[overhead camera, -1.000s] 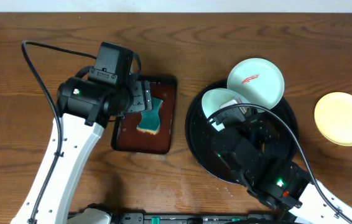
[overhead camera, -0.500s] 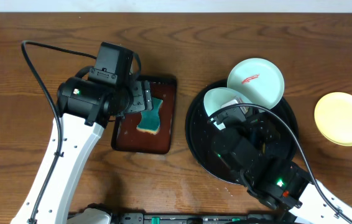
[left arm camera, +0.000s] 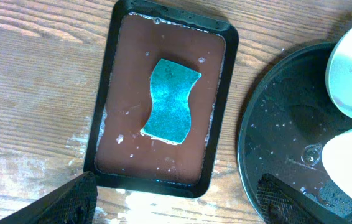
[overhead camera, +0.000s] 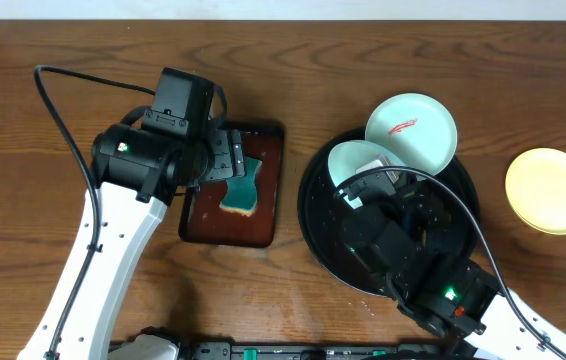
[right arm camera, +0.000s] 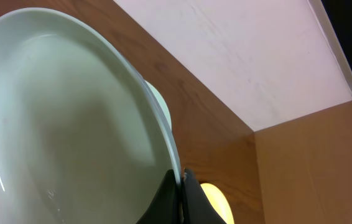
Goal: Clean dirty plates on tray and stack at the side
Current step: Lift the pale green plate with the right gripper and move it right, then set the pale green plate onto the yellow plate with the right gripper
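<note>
Seen from overhead, a wooden table (overhead camera: 383, 50) held a large round black tray (overhead camera: 321, 215) right of centre and a small rectangular red-brown tray (overhead camera: 265, 215) left of centre. The right arm reached over the black tray, and the right gripper (right arm camera: 181, 186) was clamped narrowly on the rim of a white plate (overhead camera: 355, 160). That plate was held tilted above the tray's far half. In the right wrist view its pale curved underside filled roughly the left half of the frame, with the dark fingers pinching its edge at the bottom. A mint plate (overhead camera: 411, 132) with a red smear sat just behind the white one, overlapping the black tray's far rim. A yellow plate (overhead camera: 551, 190) lay alone on the table, well apart to the right of the black tray. The left arm hung over the red-brown tray. In the left wrist view the left gripper (left arm camera: 177, 198) was spread wide and held nothing, with one dark fingertip at each lower corner of the frame. Below it, a teal sponge (left arm camera: 171, 101) with wavy sides lay in the middle of the wet red-brown tray. Water droplets speckled the black tray's glossy surface.
</note>
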